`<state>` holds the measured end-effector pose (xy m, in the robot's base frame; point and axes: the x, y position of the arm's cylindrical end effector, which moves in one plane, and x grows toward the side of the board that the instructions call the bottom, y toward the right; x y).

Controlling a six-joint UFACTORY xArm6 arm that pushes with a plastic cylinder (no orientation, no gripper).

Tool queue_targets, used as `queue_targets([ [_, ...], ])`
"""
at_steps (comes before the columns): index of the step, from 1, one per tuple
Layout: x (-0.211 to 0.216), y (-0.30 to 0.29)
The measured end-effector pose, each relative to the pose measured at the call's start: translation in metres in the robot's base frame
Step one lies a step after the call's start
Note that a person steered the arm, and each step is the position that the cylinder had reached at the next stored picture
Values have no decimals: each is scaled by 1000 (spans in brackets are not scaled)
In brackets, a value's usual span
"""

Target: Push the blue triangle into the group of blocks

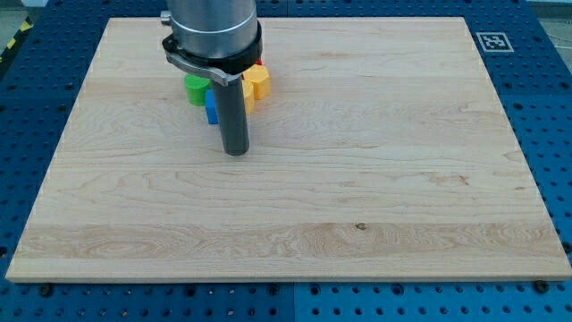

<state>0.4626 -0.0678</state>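
My tip [235,152] rests on the wooden board [357,179], just below a cluster of blocks at the view's upper left. A blue block [211,107] shows as a narrow strip left of the rod; its shape cannot be made out. A green block [196,88] sits above and left of it. A yellow block [257,82] sits right of the rod, with an orange-yellow piece [249,98] under it. The rod and arm body hide the middle of the cluster. The tip lies just below and right of the blue block.
The arm's grey body [212,31] covers the top of the cluster. A fiducial marker [492,41] sits beyond the board's top right corner on the blue perforated table [554,107].
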Motion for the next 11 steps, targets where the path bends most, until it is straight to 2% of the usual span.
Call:
queue_targets([
  [8,-50,11],
  [10,-46,63],
  [11,-64,74],
])
